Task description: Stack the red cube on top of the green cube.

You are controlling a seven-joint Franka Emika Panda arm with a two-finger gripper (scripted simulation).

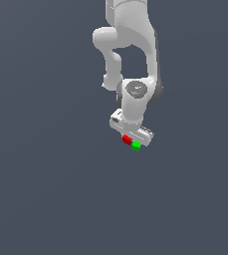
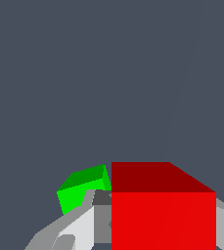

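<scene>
A flat, dark slate-blue surface (image 1: 41,189) is filling the whole exterior view, running unbroken to every edge with no seam or horizon showing. Whether it is a floor or a table cannot be told. Even, diffuse light is falling across it, leaving no clear shadows. In the wrist view the same plain blue-grey ground (image 2: 59,73) is spreading behind everything, with only faint tonal streaks crossing it.

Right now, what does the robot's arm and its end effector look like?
The arm is glossy white with rounded, bulbous links, dark grey joint seams and a round grey cap at the wrist. The end effector is a white boxy block with light grey fingers. No cables show.
</scene>
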